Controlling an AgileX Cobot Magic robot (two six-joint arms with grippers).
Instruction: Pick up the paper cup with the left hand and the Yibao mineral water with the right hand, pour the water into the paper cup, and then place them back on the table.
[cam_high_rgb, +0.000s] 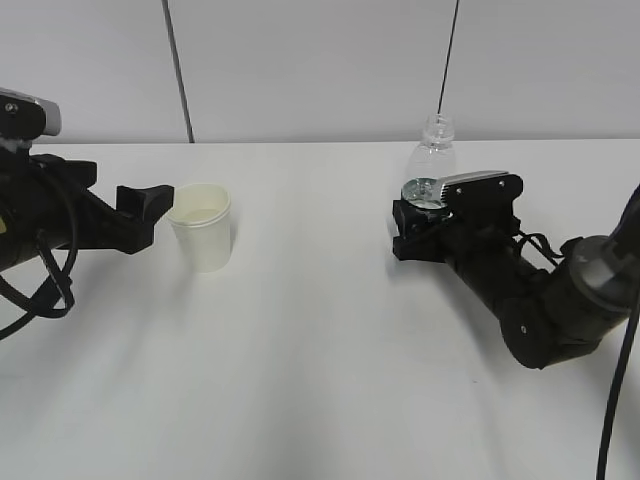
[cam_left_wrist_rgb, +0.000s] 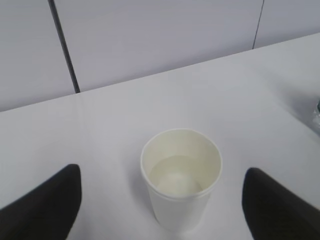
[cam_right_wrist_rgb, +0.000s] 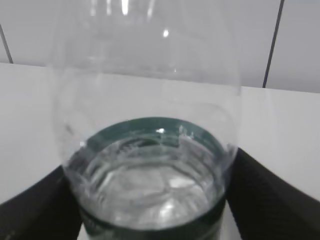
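White matte tabletop (cam_high_rgb: 320, 380) carries an upright paper cup (cam_high_rgb: 203, 228) left and a mineral water bottle (cam_high_rgb: 432, 165) right, well apart.

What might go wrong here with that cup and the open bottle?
Two things, I'd guess. The small white paper cup holds liquid and sits ahead of the left pincer's open fingers without being touched; a clumsy nudge could tip it. The clear capless plastic bottle with the green label is flanked by the right pincer's fingers; jerking or squeezing it could slop water onto the white table.

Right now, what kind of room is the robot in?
Probably a lab or test room: a bare white table, a plain panelled wall behind it, and only a small white paper cup and clear plastic bottle set out.
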